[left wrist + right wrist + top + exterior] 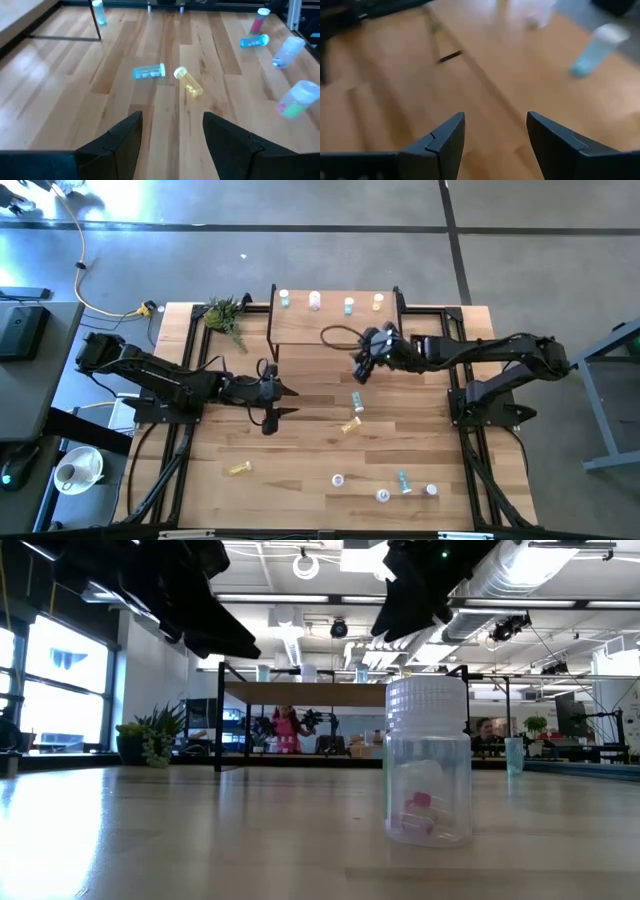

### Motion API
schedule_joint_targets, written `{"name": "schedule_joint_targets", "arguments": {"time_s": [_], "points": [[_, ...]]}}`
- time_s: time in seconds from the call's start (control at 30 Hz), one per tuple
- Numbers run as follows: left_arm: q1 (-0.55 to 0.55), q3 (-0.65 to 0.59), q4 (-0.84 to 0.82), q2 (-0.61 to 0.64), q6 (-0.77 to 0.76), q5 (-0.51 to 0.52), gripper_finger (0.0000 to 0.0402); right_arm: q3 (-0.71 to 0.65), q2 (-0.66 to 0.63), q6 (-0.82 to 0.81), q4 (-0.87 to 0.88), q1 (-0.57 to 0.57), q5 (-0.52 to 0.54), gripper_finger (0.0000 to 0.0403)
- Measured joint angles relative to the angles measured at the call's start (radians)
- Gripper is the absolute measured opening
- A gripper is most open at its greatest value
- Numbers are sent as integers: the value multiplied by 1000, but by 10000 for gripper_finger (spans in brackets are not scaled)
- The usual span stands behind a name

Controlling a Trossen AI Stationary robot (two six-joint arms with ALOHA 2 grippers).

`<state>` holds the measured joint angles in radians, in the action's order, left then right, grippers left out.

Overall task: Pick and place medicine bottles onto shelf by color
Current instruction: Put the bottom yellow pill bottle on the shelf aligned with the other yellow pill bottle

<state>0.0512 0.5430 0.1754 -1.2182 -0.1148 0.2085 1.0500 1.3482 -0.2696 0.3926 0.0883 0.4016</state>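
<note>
The light-wood shelf (335,325) stands at the table's far middle. Along its far edge stand a teal (285,299), a white (315,301), a light-blue (349,305) and a yellow bottle (378,302). My left gripper (287,401) is open and empty above the table's middle. In its wrist view, ahead of it (172,132), lie a light-blue bottle (149,72) and a yellow bottle (188,81) on their sides. My right gripper (358,370) is open and empty by the shelf's near edge, and its wrist view (495,135) shows wood and a blurred light-blue bottle (597,47).
More bottles are on the near part of the table: a yellow one (239,468), two white ones (338,479) (382,495), a teal one (404,481) and another white one (431,490). A clear bottle with pink pills (428,765) stands close to the low camera. A plant (226,314) lies at the far left.
</note>
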Motion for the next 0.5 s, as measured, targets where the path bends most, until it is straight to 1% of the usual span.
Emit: {"name": "schedule_joint_targets", "arguments": {"time_s": [0.1,0.27,0.5], "points": [[12,0,-36,42,-25,-2,198,0,9,-21,35,-40,-22,204],[39,0,-107,114,-94,-2,198,1,32,-29,20,-107,-25,204],[94,0,-281,174,-242,-2,198,1,97,-45,16,-175,-25,204]]}}
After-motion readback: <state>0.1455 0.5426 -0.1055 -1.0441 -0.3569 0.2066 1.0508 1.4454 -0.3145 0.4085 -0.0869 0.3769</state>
